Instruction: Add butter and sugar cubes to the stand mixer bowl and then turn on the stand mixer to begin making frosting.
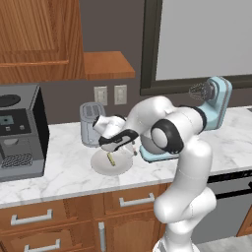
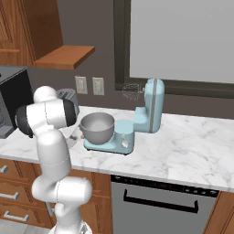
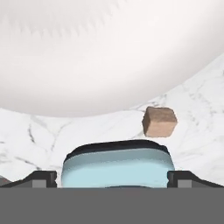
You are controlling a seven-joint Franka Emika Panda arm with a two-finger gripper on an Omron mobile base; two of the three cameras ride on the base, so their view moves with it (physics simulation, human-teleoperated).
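Note:
The butter (image 1: 111,159), a thin yellow-green stick, lies on the pale round plate (image 1: 101,166). My gripper (image 1: 129,149) hangs low at the plate's right rim, beside the blue base of the stand mixer (image 1: 216,101). In the hand view, my gripper (image 3: 114,178) is open with nothing between its fingertips (image 3: 41,177). One tan sugar cube (image 3: 159,121) rests on the marble just off the plate (image 3: 100,52), ahead of the fingers and slightly right. The stand mixer bowl (image 2: 97,127), brushed steel, sits on the base of the stand mixer (image 2: 148,112), whose head is tilted up with the whisk raised.
A grey toaster (image 1: 92,123) stands behind the plate against the wall. A black coffee machine (image 1: 19,130) stands on the counter at the left. The marble counter (image 2: 192,151) stretches right of the mixer. Wooden cabinets hang above.

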